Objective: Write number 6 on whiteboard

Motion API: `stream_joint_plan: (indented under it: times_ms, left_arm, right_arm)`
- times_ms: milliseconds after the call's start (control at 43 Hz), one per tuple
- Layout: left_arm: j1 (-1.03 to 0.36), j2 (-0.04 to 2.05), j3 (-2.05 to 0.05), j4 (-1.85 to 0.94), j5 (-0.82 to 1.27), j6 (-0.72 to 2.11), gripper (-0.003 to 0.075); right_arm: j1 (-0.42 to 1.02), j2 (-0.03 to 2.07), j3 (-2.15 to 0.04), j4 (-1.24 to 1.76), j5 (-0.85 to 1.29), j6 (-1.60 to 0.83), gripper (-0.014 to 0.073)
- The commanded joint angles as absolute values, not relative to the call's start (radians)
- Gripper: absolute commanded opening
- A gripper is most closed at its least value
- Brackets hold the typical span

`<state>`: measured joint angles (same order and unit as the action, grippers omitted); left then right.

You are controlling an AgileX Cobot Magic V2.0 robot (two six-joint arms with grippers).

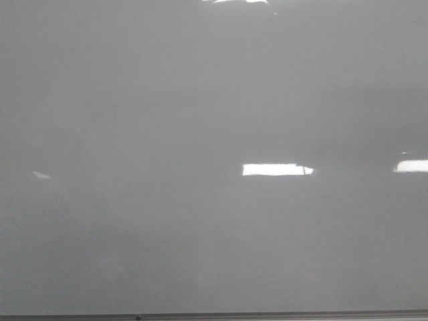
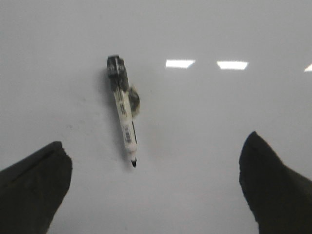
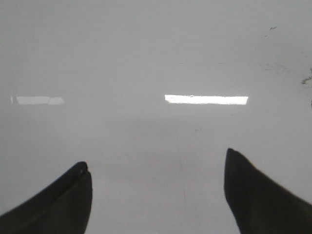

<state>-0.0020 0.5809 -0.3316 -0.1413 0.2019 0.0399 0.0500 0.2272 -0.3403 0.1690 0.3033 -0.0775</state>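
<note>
Shiny grey whiteboard [image 1: 200, 100], marker pen [image 2: 124, 114] lying flat on it, left claw [image 2: 156, 187] wide and holding nothing, right claw [image 3: 158, 192] wide too

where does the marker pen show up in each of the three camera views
Front view: the marker is not in it; only the bare whiteboard with its frame edge shows.
Left wrist view: the marker lies flat on the board, uncapped, beyond the open left gripper.
Right wrist view: not in it; only the open right gripper over the board.
Shared landmark: the glossy whiteboard with its bright rectangular glare patches.
</note>
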Motion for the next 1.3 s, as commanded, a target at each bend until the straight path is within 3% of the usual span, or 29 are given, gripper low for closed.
stream_joint_plan:
  times_ms: [0, 186, 395, 698, 907, 1116, 1279]
  left_arm:
    - [0.015, 0.726, -0.396, -0.219, 0.085, 0.031, 0.0669]
    - [0.081, 0.976, -0.468, -0.216, 0.000, 0.031, 0.0669]
    - [0.064, 1.205, -0.570, -0.216, -0.086, 0.031, 0.0650]
    - [0.063, 1.413, -0.658, -0.216, -0.135, 0.031, 0.0443]
    - [0.063, 1.438, -0.658, -0.207, -0.159, 0.031, 0.0308]
    - [0.063, 1.438, -0.658, -0.175, -0.183, 0.037, 0.0099]
    - [0.063, 1.398, -0.661, -0.151, -0.091, 0.037, -0.0001]
  right_arm:
    - [0.049, 0.244, -0.376, 0.172, 0.231, -0.078, 0.0582]
    - [0.049, 0.244, -0.376, 0.172, 0.228, -0.078, 0.0582]
    - [0.049, 0.244, -0.376, 0.172, 0.228, -0.078, 0.0582]
    - [0.049, 0.244, -0.376, 0.172, 0.228, -0.078, 0.0582]
    - [0.049, 0.244, -0.376, 0.172, 0.228, -0.078, 0.0582]
    - [0.049, 0.244, -0.376, 0.172, 0.228, -0.078, 0.0582]
    - [0.049, 0.244, -0.376, 0.172, 0.228, -0.078, 0.0582]
